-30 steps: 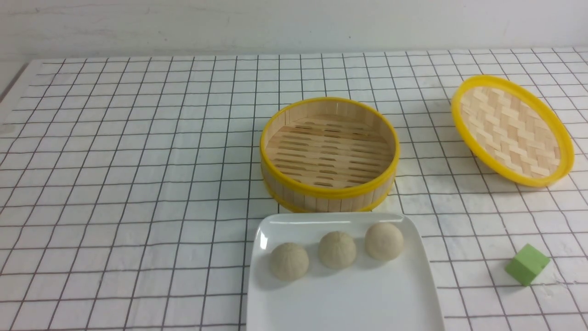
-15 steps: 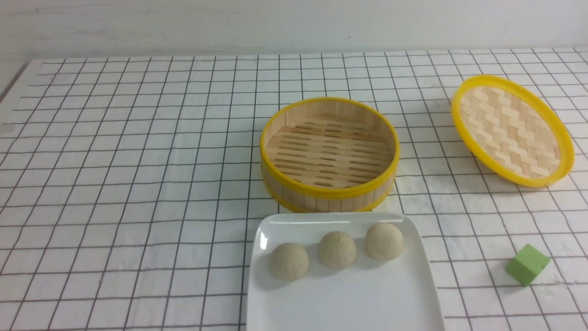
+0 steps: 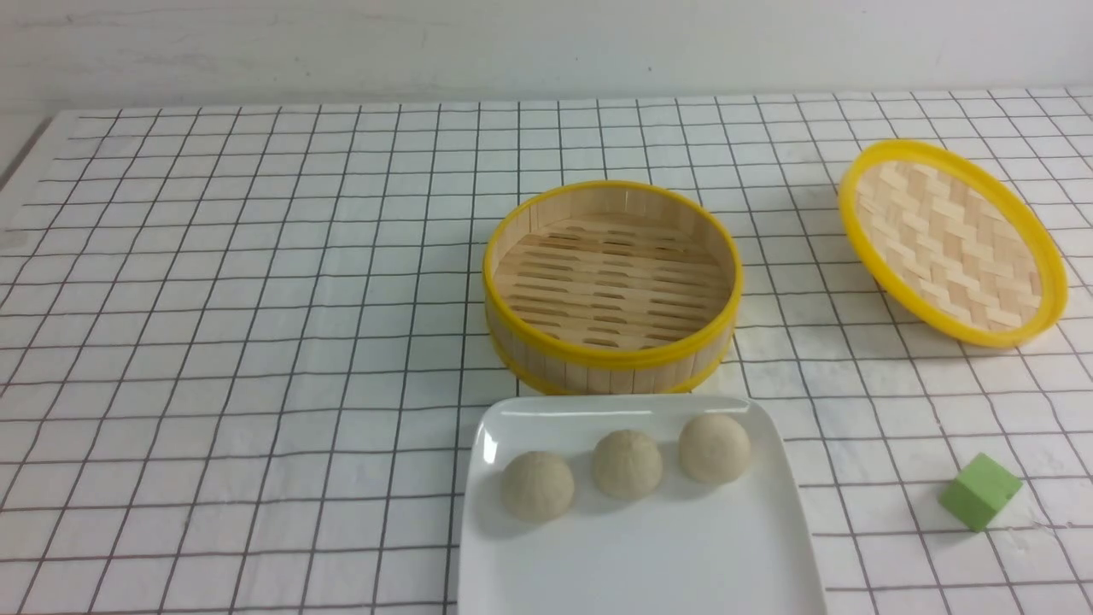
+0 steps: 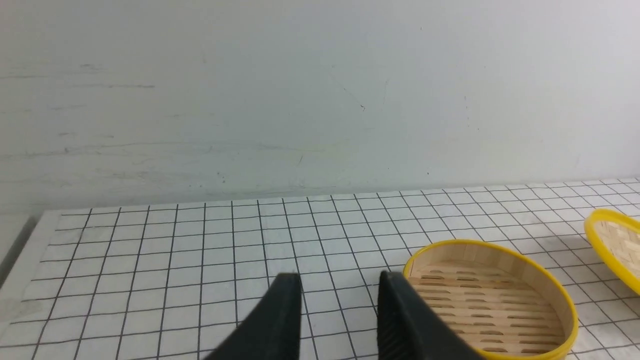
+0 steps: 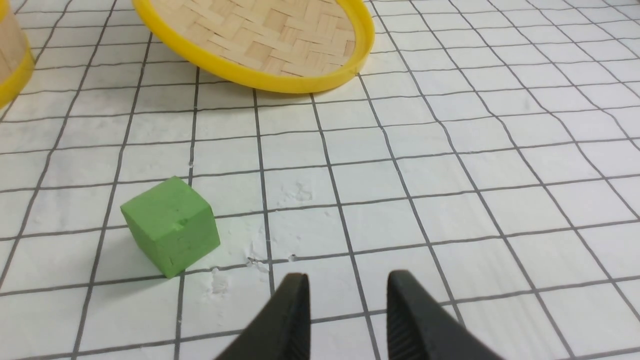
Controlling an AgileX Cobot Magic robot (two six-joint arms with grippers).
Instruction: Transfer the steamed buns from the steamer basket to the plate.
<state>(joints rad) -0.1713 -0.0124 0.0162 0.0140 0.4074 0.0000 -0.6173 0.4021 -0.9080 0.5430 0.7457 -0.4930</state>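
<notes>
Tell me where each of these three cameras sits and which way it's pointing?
Front view: between the arms, looking forward over the plate with three steamed buns and the empty steamer basket; no arm shows.
Left wrist view: on the left arm, facing the far wall; left gripper shows, jaws apart.
Right wrist view: on the right arm, looking down at the green cube; right gripper shows, jaws apart.
Shared: the woven lid appears in all three.

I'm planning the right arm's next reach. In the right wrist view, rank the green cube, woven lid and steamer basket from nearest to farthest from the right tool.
1. Green cube, just ahead of the right tool.
2. Woven lid, farther ahead.
3. Steamer basket, only its edge visible, off to one side.
</notes>
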